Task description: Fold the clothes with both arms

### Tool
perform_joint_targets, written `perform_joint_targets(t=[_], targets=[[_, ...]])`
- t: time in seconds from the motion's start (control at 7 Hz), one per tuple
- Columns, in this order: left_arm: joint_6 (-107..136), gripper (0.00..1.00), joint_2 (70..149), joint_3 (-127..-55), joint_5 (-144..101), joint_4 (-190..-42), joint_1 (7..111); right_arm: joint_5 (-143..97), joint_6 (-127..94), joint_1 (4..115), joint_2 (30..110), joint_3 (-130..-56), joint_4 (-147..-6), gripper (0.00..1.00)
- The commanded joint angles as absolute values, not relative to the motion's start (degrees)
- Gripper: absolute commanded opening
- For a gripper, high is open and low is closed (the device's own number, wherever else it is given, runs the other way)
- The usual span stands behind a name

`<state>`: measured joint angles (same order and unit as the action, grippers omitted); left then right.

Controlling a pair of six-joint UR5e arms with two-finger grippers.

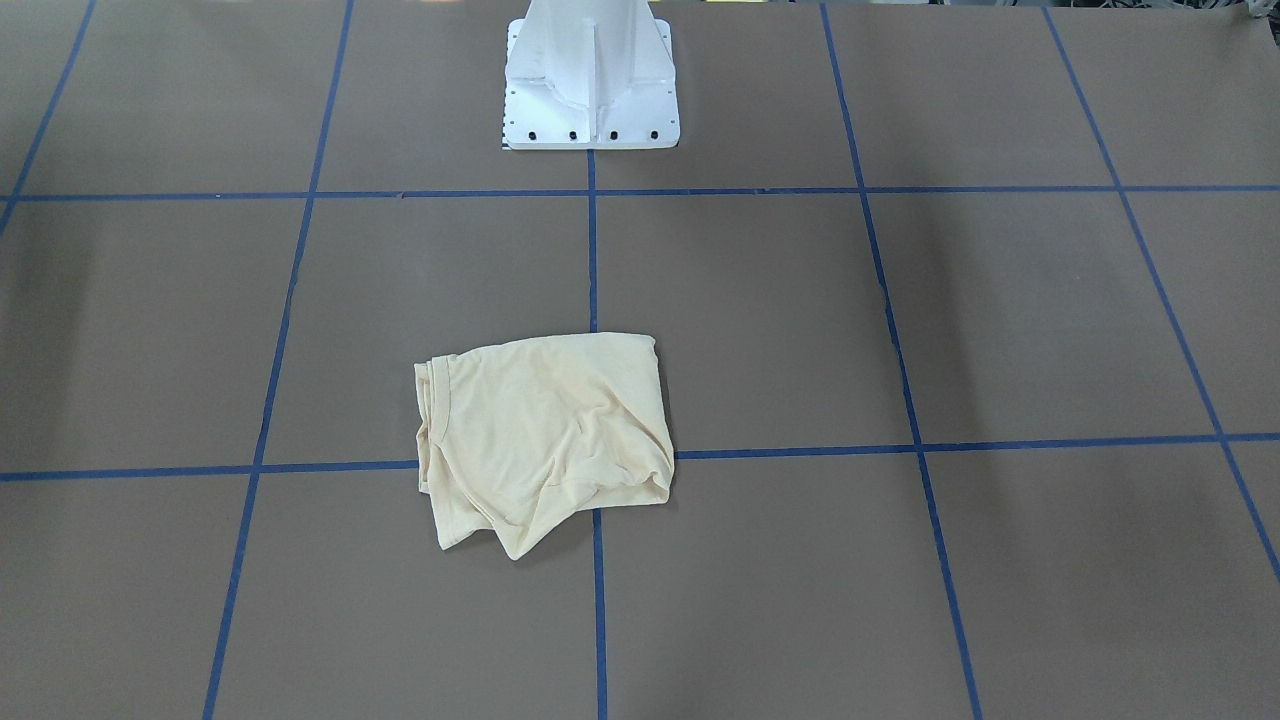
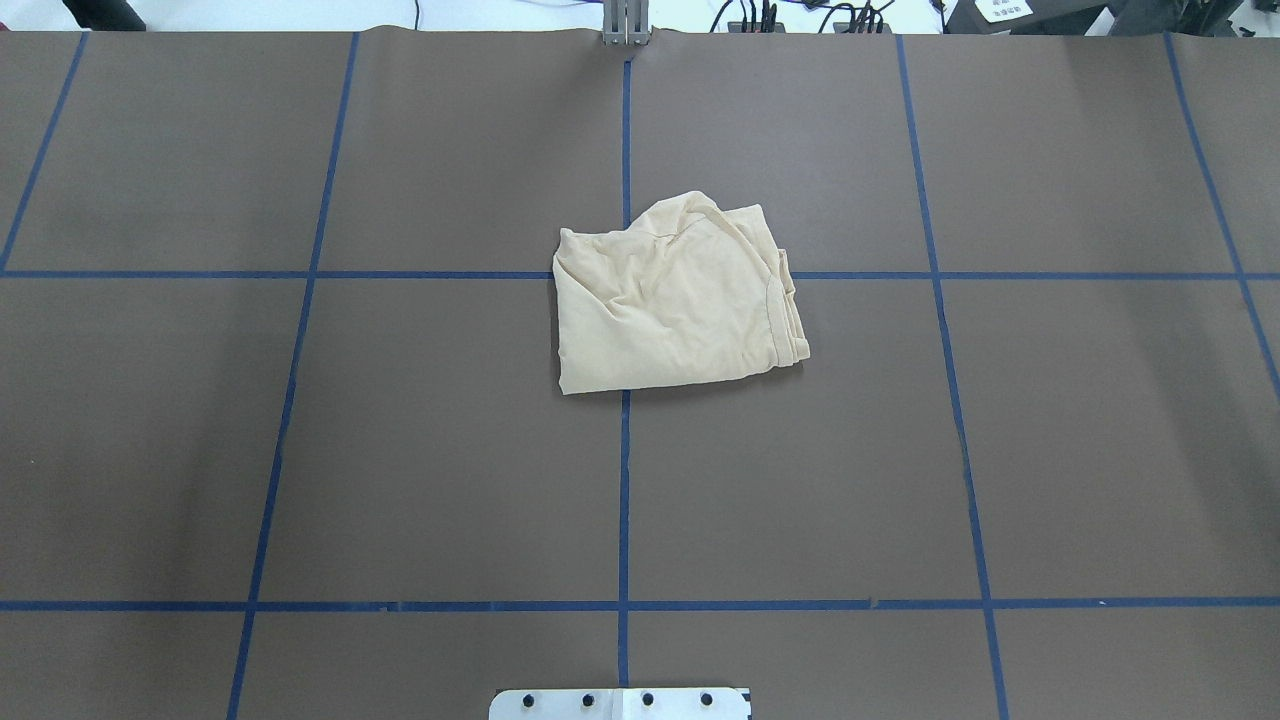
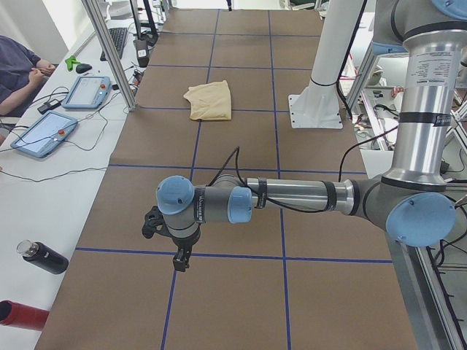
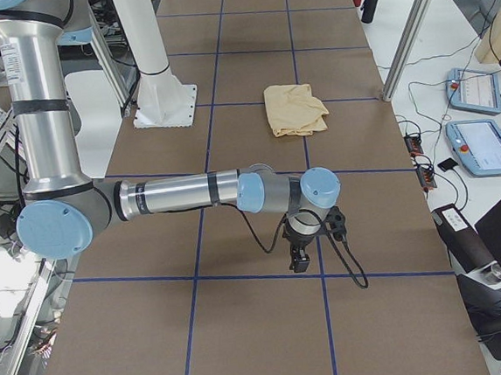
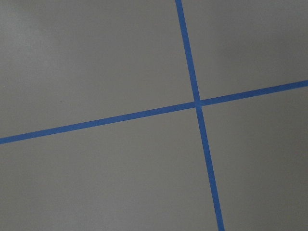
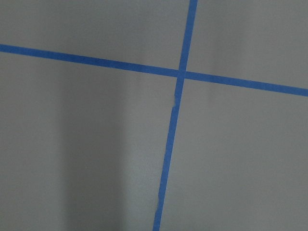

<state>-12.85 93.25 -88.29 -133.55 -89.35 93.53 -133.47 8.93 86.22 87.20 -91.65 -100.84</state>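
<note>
Cream shirt point(image 2: 670, 305) folded, rumpled, resting on brown table point(image 2: 300, 450).

The left arm point(image 3: 292, 195) and right arm point(image 4: 172, 194) are shiny silver tubes with round light-blue caps at the joints. A thin black cable point(image 3: 238, 149) loops along the left arm. The left gripper point(image 3: 179, 259) and right gripper point(image 4: 299, 258) are small and black. The white stand point(image 1: 590, 90) has black screws point(image 1: 573, 135) along its flat foot.

1. The folded thin cloth shirt point(image 2: 675, 300) is plain pale cream-yellow.
2. The flat brown desk point(image 2: 400, 450) bears a grid of blue tape lines point(image 2: 624, 480).
3. The left arm point(image 3: 292, 195) and right arm point(image 4: 172, 194) are silver-grey metal with light-blue joint caps point(image 3: 175, 200).
4. The base pedestal point(image 1: 590, 80) is white.
</note>
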Motion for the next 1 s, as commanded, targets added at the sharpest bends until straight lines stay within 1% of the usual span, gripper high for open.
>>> perform_joint_targets(t=[0.0,0.14,0.29,0.57,0.71,0.86], targets=[[-12.39,1.0,93.6,-88.33,-133.59,-90.18,93.52,-133.42,1.62,86.22,89.72,-89.23,-89.99,1.0],[-12.39,1.0,93.69,-88.5,-133.42,-90.18,93.43,-133.16,-0.16,86.22,89.82,-87.56,-85.04,1.0],[-12.39,1.0,93.95,-88.51,-133.33,-90.18,93.43,-133.24,-5.31,86.22,89.56,-88.93,-84.64,1.0],[-9.69,1.0,94.22,-88.85,-131.58,-90.09,93.43,-133.5,-6.86,88.23,89.65,-92.97,-86.82,1.0],[-9.06,1.0,94.22,-89.03,-131.57,-90.09,93.43,-133.85,-6.86,88.68,89.82,-95.34,-90.93,1.0],[-9.05,1.0,94.22,-89.03,-131.57,-90.09,93.43,-134.21,-6.94,88.77,90.35,-95.97,-91.23,1.0]])
